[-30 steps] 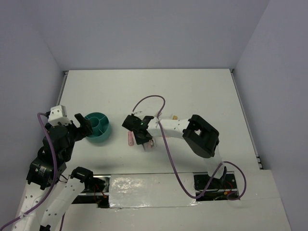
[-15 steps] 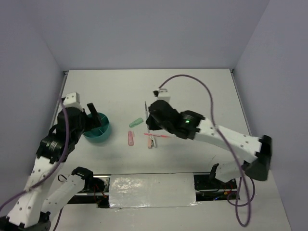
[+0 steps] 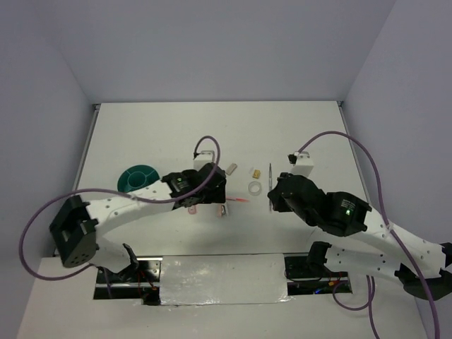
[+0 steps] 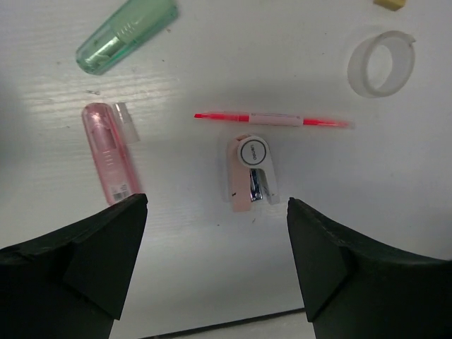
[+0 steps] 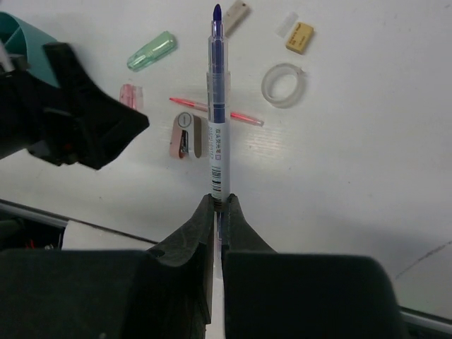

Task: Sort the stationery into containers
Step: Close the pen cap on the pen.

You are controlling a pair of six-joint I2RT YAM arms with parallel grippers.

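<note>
Pink-white clip [image 4: 251, 173] on the table [image 4: 395, 212] now lies below your left pincer [image 4: 215, 212], which has swung over from the teal organizer [image 3: 138, 176] with jaws spread, while your right pincer [image 5: 217, 205] has pulled back pinching the thin dark pen [image 5: 217, 141], so neither piece is sorted yet.

White table [image 3: 318, 134], pale grey walls [image 3: 212, 49]

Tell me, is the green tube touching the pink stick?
Apart. The left wrist view shows a plain gap between the mint-green tube and the pink stick.
</note>
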